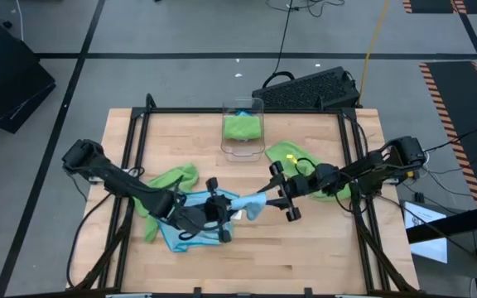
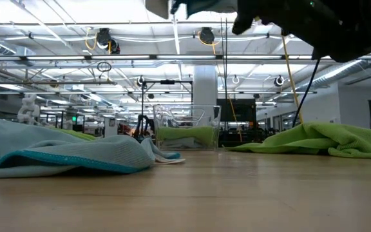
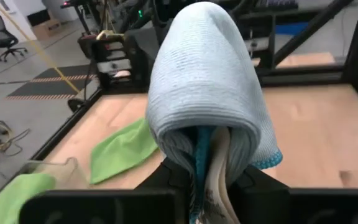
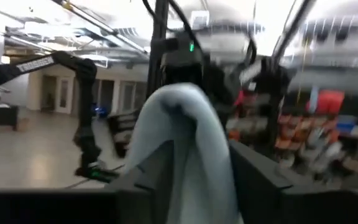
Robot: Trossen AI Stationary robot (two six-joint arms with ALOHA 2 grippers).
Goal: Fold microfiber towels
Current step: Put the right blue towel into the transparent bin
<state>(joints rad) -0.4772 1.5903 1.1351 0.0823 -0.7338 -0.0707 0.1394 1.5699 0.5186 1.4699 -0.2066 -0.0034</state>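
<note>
Blue towel (image 1: 190,217) — strung left-right between both grippers.

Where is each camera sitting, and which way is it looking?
High view: above the table, looking down at a slant; both arms, the light blue towel, the clear bin.
Low view: at tabletop height, looking level across; dark arm parts up top.
Left wrist view: on the left arm, facing the towel fold pinched in the left gripper.
Right wrist view: on the right arm, facing the same towel between its dark fingers.
All four views share the blue towel.

Wooden table (image 1: 305,248) bears blue towel (image 1: 190,236), green towels (image 1: 171,179), clear bin (image 1: 243,149)
</note>
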